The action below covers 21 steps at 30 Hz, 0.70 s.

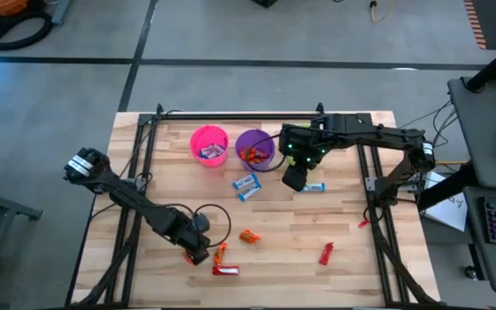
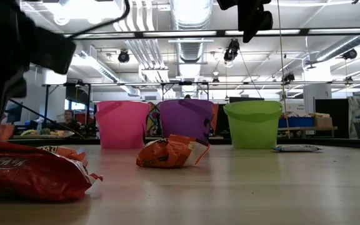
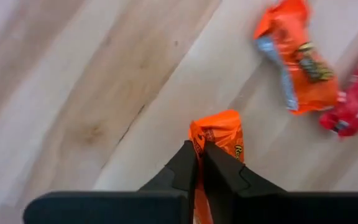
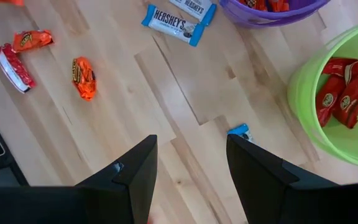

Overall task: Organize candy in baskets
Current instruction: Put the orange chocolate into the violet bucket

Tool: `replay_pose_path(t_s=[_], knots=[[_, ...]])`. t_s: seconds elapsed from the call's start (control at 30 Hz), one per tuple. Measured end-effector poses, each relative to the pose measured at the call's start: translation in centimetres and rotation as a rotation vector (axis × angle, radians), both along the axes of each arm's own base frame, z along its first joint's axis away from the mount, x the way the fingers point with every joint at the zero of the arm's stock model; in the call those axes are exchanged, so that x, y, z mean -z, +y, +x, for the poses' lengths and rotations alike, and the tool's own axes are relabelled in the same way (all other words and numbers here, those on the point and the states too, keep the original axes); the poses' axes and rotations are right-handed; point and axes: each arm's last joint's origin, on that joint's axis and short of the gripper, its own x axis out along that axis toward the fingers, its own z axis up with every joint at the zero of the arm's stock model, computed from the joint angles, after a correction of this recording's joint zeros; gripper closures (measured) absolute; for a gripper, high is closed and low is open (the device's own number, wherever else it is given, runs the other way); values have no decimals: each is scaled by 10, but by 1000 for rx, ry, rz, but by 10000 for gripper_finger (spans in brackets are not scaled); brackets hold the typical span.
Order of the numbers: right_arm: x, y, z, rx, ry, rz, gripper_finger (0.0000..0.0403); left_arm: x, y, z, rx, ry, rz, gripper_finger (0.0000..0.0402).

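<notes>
Near-left tabletop: left claw (image 3: 199, 158) is down at the wood, fingers pinched together on one end of an orange candy (image 3: 219, 138).
Grip state, left: clenched on the wrapper's edge; only part of the bar sticks out beyond the fingertips.
Candy axis: long axis runs straight on from the fingers, away from the wrist.
Neighbours: a second orange bar (image 3: 297, 59) and a red bar (image 3: 353, 102) lie just beside, apart from the held one.
Target direction: purple basket (image 1: 254, 147), already holding orange wrappers, sits far and to the right of the left claw; pink basket (image 1: 208, 143) is just left of it.
Judgement: lift clear, then carry far-right across the tabletop (image 1: 317, 224).
Right claw (image 4: 188, 165): released, fingers spread, hovering by the green basket (image 4: 309, 118), much nearer the baskets than the left.
Blue candy (image 1: 246, 185): lies loose near the purple basket.
</notes>
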Motion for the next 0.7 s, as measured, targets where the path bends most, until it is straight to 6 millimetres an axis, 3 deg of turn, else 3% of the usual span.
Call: replay_pose_path(t_s=[0.2,0.4,0.7], knots=[[-2,-1,6,-37,-68,-23,220,-43,9,0,56,-78,116,400],[-8,-2,17,-106,-203,-72,220,-99,39,-6,30,-203,293,401],[-23,2,49,-221,-539,-188,220,-177,86,-19,75,-539,725,401]])
